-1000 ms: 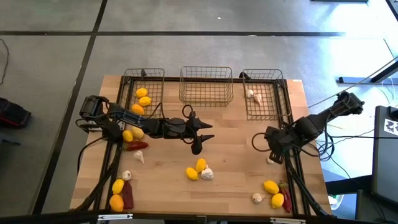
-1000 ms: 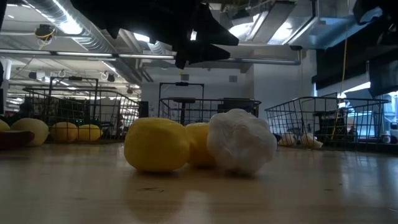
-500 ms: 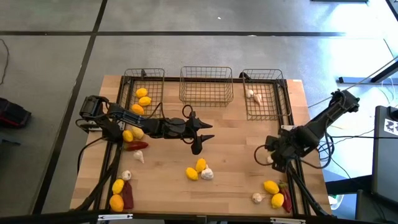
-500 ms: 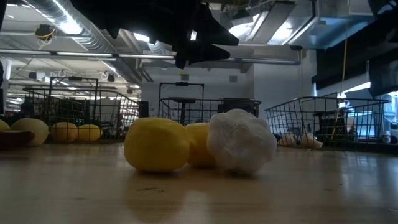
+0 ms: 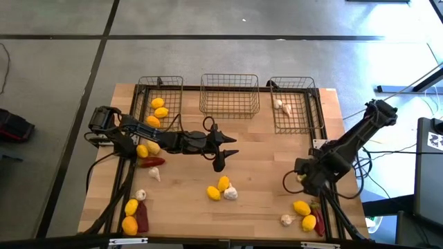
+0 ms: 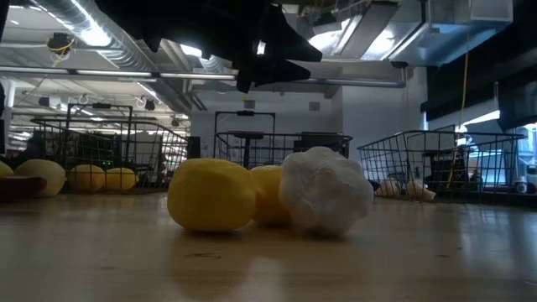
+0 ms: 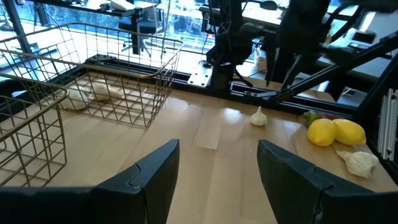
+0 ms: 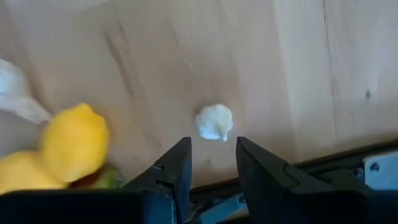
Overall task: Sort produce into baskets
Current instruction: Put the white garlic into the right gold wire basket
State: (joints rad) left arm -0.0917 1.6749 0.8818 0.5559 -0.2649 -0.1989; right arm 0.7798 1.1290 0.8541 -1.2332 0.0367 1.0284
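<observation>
Three wire baskets stand along the far edge: the left one [image 5: 160, 104] holds lemons, the middle one [image 5: 230, 93] shows nothing inside, the right one [image 5: 294, 104] holds garlic. Two lemons and a garlic bulb [image 5: 231, 193] lie together at mid-table. My left gripper [image 5: 220, 151] hangs open above the table just beyond them, holding nothing. My right gripper [image 8: 211, 163] points down near the right edge, open. A small garlic bulb [image 8: 214, 121] lies on the wood just ahead of its fingertips, apart from them. Beside it lie a lemon [image 8: 74, 143] and a second lemon [image 8: 18, 173].
Loose produce at the left: lemons [image 5: 147, 149], a chili [image 5: 152, 162], garlic [image 5: 154, 175], and near the front corner lemons [image 5: 130, 216] and a chili [image 5: 142, 218]. At the front right lie lemons [image 5: 304, 214], garlic [image 5: 286, 220] and a chili [image 5: 318, 223]. Dark frame rails [image 5: 331, 200] run along both sides.
My right gripper has moved toward the table's near edge and sunk a little, turning slightly, and now stands over the small garlic bulb by the right rail. The left arm and all produce have kept still.
</observation>
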